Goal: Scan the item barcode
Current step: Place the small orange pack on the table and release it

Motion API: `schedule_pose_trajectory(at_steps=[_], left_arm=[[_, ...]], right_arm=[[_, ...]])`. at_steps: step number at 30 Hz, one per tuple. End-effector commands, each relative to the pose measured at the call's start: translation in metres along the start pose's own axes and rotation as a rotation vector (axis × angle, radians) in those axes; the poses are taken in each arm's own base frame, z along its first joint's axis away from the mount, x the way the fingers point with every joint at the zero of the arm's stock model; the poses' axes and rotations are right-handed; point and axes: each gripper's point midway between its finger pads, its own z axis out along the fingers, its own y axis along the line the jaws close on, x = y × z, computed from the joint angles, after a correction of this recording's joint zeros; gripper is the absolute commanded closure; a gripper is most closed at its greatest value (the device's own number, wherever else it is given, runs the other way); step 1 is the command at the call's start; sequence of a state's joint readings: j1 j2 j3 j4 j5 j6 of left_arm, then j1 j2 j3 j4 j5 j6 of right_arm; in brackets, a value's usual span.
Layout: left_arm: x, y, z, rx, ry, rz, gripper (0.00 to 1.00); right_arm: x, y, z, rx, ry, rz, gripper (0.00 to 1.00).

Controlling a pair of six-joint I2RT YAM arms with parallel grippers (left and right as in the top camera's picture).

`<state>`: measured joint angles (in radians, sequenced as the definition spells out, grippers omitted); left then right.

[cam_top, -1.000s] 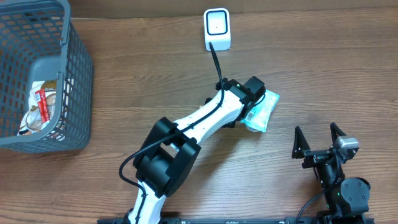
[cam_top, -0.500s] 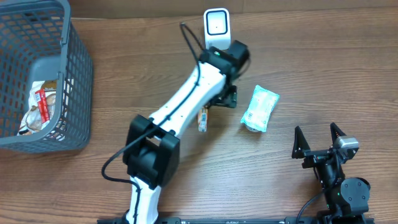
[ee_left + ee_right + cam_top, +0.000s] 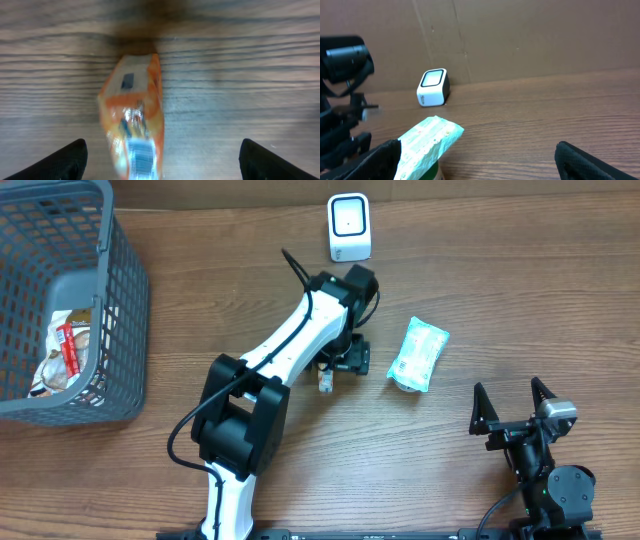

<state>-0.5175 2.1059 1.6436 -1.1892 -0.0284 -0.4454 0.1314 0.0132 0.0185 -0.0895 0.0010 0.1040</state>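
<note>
Orange packet (image 3: 134,117) lies on the table (image 3: 520,280) at frame centre, barcode (image 3: 142,157) apparently up. We note the left gripper (image 3: 347,360) has released the green pouch (image 3: 418,353) and shifted over this packet, fingers apart: next scan candidate. Right gripper (image 3: 508,395) idles lower right, fingers apart.

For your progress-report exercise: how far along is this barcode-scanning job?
Possibly done: the pale green plastic packet lies apart, untouched. In hand: the left end effector hangs open over a small orange packet, gripping nothing. Left: showing it to the white box scanner.
</note>
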Motion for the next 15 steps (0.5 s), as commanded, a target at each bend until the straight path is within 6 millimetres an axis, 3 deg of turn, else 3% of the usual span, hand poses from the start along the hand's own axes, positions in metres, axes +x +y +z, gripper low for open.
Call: schedule_pose_trajectory(at_steps=[1,3,9,13,15], left_arm=[[0.01,0.0,0.019,0.005,0.03,-0.007,0.14],[0.009,0.001,0.025,0.009,0.023,-0.011,0.19],[0.003,0.001,0.032,0.008,-0.008,-0.016,0.51],[0.0,0.007,0.031,-0.025,-0.027,-0.041,0.83],[0.0,0.006,0.031,-0.024,-0.026,-0.041,0.83]], right_arm=[[0.003,-0.002,0.001,0.009,0.001,-0.004,0.0],[0.003,-0.002,0.001,0.009,0.001,-0.004,0.0],[0.003,-0.002,0.001,0.009,0.001,-0.004,0.0],[0.003,-0.002,0.001,0.009,0.001,-0.004,0.0],[0.003,-0.002,0.001,0.009,0.001,-0.004,0.0]])
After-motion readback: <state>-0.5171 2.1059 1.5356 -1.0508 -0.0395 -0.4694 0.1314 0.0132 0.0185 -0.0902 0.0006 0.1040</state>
